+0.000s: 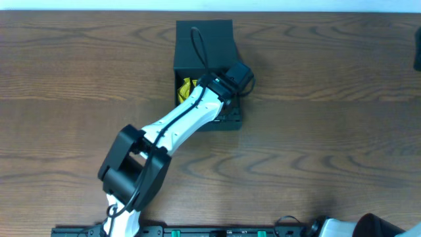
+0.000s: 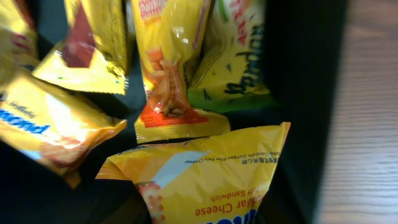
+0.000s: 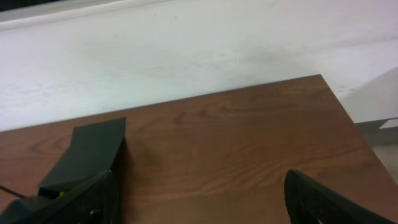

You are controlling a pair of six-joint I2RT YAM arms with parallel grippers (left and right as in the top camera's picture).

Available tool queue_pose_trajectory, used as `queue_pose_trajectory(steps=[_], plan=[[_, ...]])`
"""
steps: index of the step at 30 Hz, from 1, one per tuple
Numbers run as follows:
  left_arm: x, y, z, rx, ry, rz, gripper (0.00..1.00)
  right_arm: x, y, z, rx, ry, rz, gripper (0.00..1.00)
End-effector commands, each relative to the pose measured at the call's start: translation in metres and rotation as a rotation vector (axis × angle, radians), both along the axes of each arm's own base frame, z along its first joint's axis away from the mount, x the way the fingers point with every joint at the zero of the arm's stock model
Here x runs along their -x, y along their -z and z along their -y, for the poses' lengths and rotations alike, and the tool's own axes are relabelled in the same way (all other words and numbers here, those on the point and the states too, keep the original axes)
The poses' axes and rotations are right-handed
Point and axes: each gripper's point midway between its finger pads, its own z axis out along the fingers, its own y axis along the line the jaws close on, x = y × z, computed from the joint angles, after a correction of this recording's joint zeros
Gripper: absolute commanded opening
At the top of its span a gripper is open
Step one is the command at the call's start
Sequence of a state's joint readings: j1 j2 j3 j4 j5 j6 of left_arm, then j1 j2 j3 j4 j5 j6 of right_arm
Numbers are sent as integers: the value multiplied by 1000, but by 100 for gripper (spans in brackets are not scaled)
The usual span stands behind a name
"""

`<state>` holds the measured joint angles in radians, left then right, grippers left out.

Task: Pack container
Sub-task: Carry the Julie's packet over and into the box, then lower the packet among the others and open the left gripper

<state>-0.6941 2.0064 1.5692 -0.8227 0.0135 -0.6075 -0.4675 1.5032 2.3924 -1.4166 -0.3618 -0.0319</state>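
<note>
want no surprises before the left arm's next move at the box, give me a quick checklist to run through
1. Container flap lid open: ok, it stands back.
2. Snack packets inside the container: ok, several lie there.
3. Left arm at the opening: ok, it reaches in.
4. Left tool holding anything: yes, a yellow snack packet.
5. Right tool out of the way: ok, open, empty, apart from the container.

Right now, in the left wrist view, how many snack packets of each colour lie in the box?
Yellow packets: 4
Green packet: 1
Total in the container: 5; a yellow scrap at the top-left edge may be a sixth.
</note>
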Motion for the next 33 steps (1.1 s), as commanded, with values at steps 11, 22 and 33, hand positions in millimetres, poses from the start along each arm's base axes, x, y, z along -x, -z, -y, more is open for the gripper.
queue_pose_trajectory(steps=[11, 22, 33], plan=[[16, 24, 10, 57, -6, -121, 28, 5, -5, -2, 9, -6, 19, 86], [21, 25, 3, 26, 15, -138, 78, 5, -5, -2, 9, -6, 18, 86], [-14, -6, -9, 80, -23, -62, 72, 4, -4, -2, 8, -6, 16, 86]])
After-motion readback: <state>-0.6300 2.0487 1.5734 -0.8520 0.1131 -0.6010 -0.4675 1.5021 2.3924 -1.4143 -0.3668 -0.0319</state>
